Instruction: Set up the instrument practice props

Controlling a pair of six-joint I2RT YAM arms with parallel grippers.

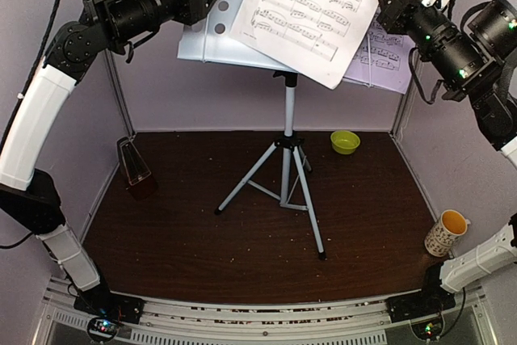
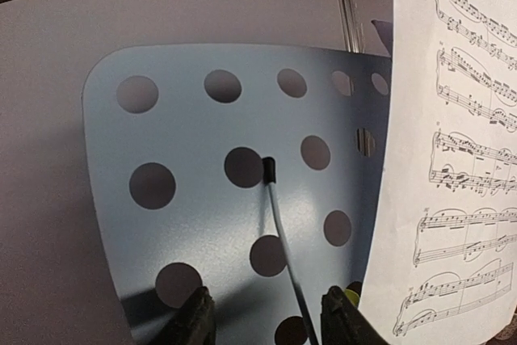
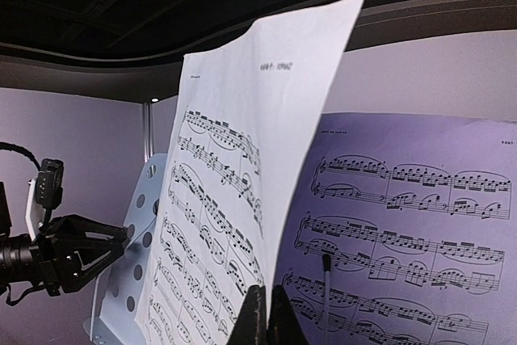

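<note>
Right tool (image 3: 266, 317) fingers pressed together on the right edge of the white sheet (image 3: 234, 199). Sheet held up high, tilted, in front of the lavender sheet (image 3: 404, 224), which rests on the right side of the music stand (image 1: 202, 42) plate. Left tool (image 2: 266, 325) partly open, jaws apart on either side of a thin wire clip (image 2: 279, 232) with black tip lying against the perforated plate; can't tell if it touches the wire, nothing gripped. Stand upright on its tripod mid desk (image 1: 202, 240), plate up between both arms. Metronome (image 1: 133, 161) on desk far left by the wall, well apart from tripod legs. Green bowl (image 1: 345, 141) back right, beyond the tripod. Cup (image 1: 447, 232), yellow inside, near right edge.
</note>
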